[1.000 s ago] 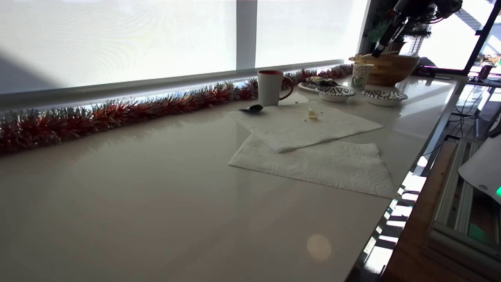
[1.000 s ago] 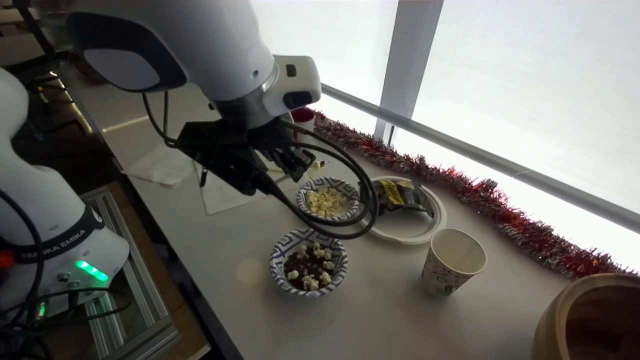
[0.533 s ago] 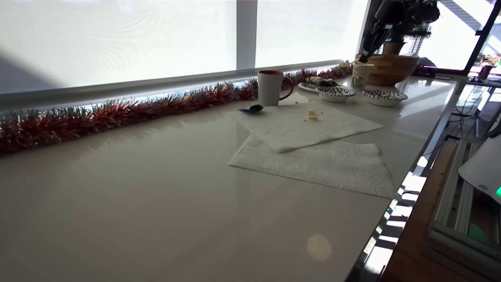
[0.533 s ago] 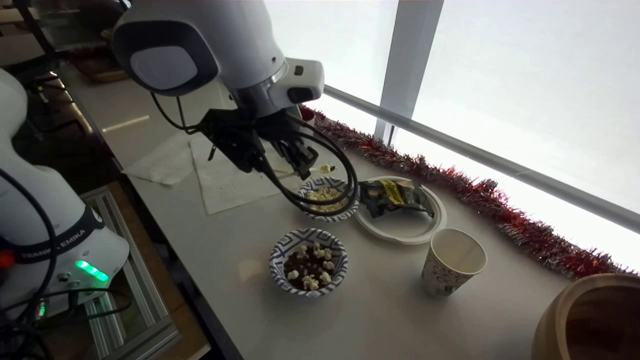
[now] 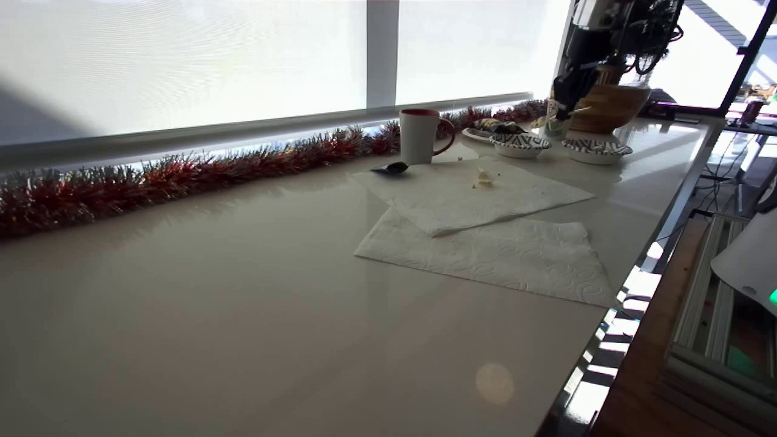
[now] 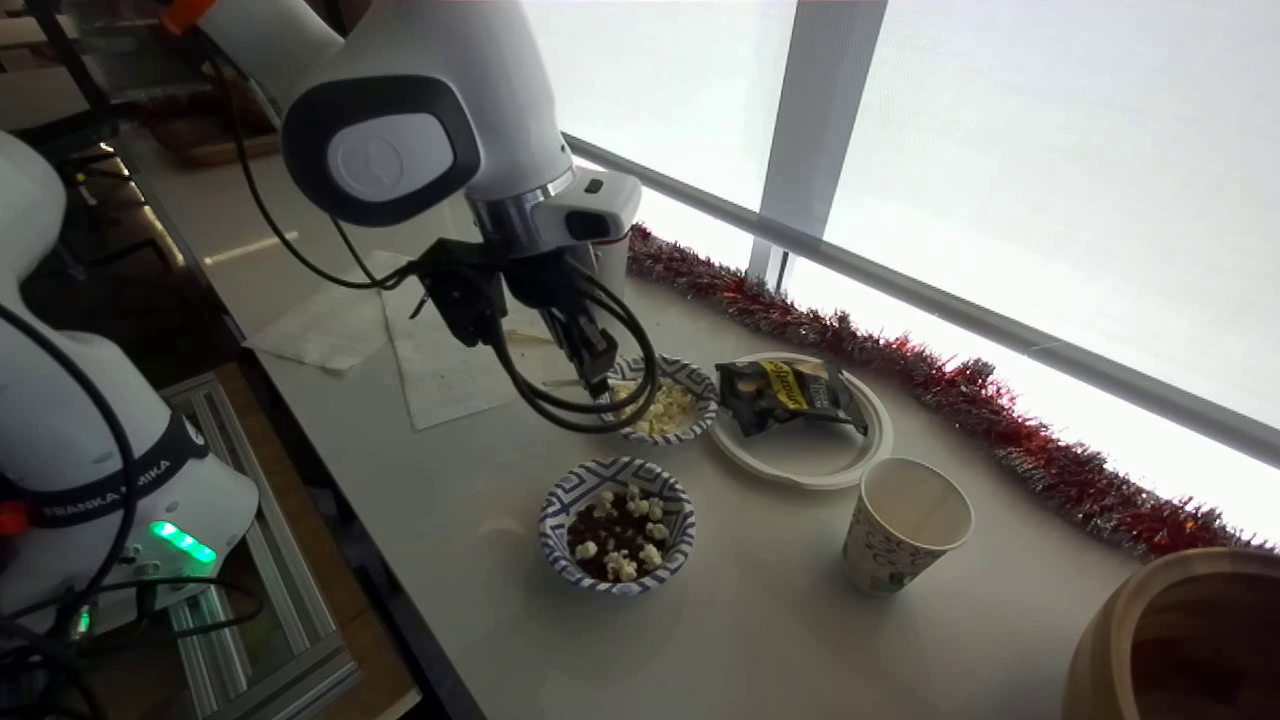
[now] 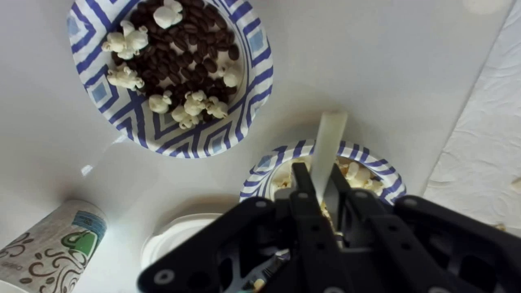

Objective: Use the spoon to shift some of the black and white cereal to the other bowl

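Note:
My gripper (image 7: 319, 173) is shut on the pale spoon's handle (image 7: 329, 140), which sticks out between the fingers. In an exterior view the gripper (image 6: 597, 385) hangs low by the popcorn bowl (image 6: 706, 408); it also shows in an exterior view (image 5: 564, 114). The spoon's head (image 5: 539, 122) carries something pale there; in the wrist view the gripper hides it. The popcorn bowl (image 7: 392, 188) lies below the fingers. The black and white mix, dark beans (image 7: 179, 61) with popcorn on top, sits in the patterned bowl (image 7: 260, 77), also in an exterior view (image 6: 560, 500).
A paper cup (image 6: 900, 540) and a white plate (image 6: 830, 470) with a black packet (image 6: 785, 392) stand near the bowls. Paper towels (image 5: 485, 255), a mug (image 5: 417, 138) and tinsel (image 5: 243, 164) are farther along. A wooden bowl (image 6: 1110, 640) stands at the corner.
My gripper has come down and closer to the popcorn bowl with the spoon. The spoon's head, seen earlier behind that bowl's rim with popcorn and a dark piece, is now hidden behind the gripper and cables.

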{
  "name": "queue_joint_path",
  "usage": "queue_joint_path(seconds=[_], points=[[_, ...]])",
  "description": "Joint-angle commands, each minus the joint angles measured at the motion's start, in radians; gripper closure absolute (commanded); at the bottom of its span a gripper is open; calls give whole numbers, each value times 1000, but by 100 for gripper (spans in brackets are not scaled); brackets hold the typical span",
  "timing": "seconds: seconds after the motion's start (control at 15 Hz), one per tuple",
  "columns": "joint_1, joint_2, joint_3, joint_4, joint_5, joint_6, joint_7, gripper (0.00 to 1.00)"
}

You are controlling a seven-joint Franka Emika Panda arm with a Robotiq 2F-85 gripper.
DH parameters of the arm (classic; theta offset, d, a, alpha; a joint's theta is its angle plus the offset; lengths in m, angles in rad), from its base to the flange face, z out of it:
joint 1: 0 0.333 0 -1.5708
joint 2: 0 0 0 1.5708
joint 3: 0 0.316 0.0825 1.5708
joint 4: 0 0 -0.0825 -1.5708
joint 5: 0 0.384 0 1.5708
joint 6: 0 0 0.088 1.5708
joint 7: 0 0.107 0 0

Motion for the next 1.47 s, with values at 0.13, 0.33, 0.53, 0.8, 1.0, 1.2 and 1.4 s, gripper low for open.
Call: queue_joint_path(seconds=[0.13,0.33,0.53,0.8,1.0,1.2,1.4], points=[[-47,-6,49,1,-210,-36,286,97],[-52,-6,60,1,-268,-50,398,97],[-60,-11,73,2,-334,-72,531,97],[-64,-12,83,2,-434,-78,714,97],[-57,-14,86,2,-514,-90,845,97],[-48,-22,94,3,-637,-106,1021,97],[-16,-24,95,3,-739,-142,1169,97]])
